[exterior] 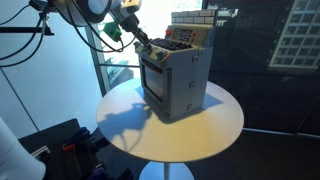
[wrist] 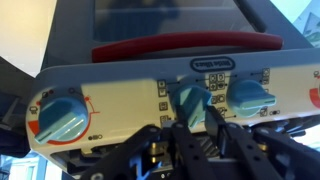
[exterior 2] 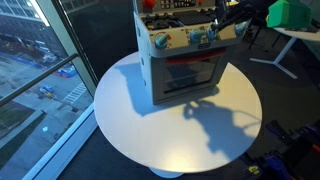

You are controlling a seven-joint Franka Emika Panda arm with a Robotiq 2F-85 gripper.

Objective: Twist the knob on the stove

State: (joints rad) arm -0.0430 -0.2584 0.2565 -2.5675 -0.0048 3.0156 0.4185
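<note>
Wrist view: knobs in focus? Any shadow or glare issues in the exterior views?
Wrist view: knobs soft, near gripper dark and blurred. In an exterior view, the shadow of the arm falls hard across the white table; in an exterior view, bright window backlights the arm, stove readable.

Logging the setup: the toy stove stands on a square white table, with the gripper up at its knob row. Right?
Not quite: the white table is round, not square, as both exterior views show. The toy stove does stand on it, with the gripper at its knob row.
</note>
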